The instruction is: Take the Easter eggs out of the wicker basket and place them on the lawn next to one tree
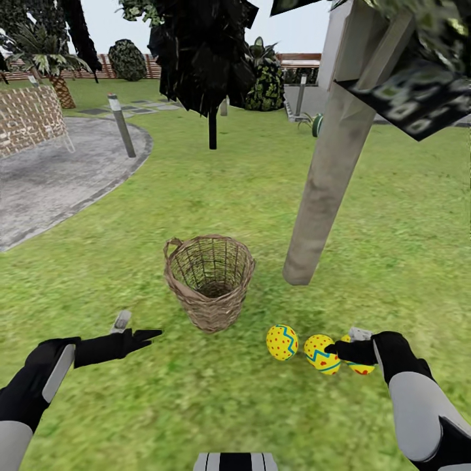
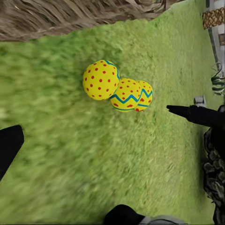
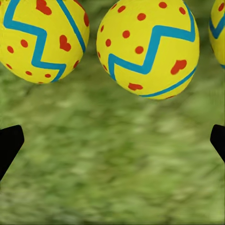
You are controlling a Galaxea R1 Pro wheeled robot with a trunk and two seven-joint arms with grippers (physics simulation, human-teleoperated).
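All three Easter eggs [image 1: 318, 350] sit in a row on the lawn [image 1: 196, 405], near the tree [image 1: 327, 176], right of the wicker basket [image 1: 209, 280]. Right gripper [image 1: 347, 350] is spread wide beside them, left gripper [image 1: 140, 337] apart too.

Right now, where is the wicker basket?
In the head view, the wicker basket stands upright on the lawn, left of the pale tree trunk; the three Easter eggs lie nearer, to its right.
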